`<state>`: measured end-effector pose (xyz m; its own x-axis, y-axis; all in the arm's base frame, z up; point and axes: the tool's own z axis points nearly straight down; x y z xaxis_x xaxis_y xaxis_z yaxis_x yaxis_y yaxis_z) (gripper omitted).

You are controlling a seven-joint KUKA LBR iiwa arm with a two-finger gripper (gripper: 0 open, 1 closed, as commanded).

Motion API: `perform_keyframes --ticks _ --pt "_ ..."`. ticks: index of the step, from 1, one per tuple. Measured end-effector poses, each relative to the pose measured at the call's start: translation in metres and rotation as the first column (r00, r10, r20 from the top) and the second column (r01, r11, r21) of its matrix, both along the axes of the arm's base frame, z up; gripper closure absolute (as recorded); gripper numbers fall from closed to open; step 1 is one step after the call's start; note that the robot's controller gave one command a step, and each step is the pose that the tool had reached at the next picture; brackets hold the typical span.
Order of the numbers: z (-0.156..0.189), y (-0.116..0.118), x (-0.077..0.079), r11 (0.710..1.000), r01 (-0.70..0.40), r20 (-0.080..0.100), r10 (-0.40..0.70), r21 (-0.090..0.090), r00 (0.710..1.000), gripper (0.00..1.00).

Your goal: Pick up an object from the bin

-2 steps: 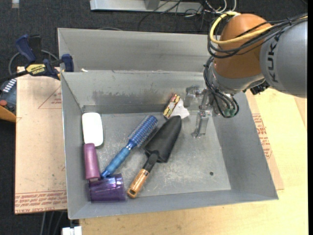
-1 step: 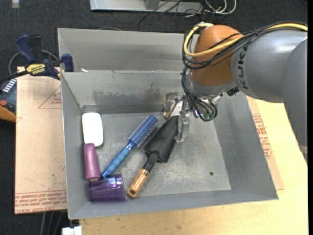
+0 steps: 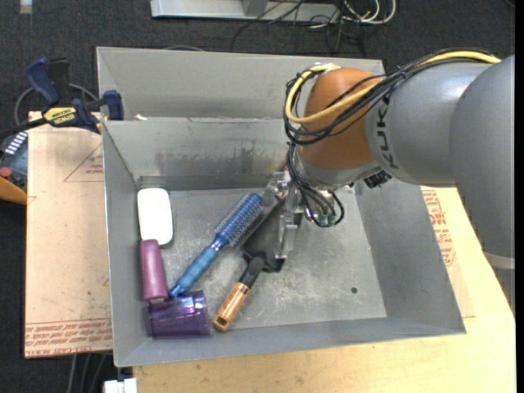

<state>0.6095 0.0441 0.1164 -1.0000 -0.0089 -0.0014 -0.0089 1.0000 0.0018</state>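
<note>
1. Step in hand: the approach-and-grasp stage. The tool stands low in the bin, at the upper end of a black brush with an amber handle; nothing is lifted yet.
2. Tool, state: whether it is released or clenched cannot be told, as the orange wrist cover and cables hide much of it.
3. Task's thing, position: the black brush lies slantwise on the bin floor near the middle, its black head directly under and touching or just beside the tool, its amber handle pointing down-left, away from the tool.
4. Neighbours: a blue hairbrush lies just left of the black brush, roughly parallel. A white oval piece, a mauve cylinder and a purple block sit close together on the left side.
5. Next move, judged: a firm close on the black head, then a straight lift clear of the blue hairbrush.
</note>
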Motion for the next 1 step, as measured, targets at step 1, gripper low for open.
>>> perform_keyframes --ticks 1 --pt "-0.0472 -0.0095 -0.0053 0.983 -0.181 0.003 0.181 0.001 0.983 0.00"
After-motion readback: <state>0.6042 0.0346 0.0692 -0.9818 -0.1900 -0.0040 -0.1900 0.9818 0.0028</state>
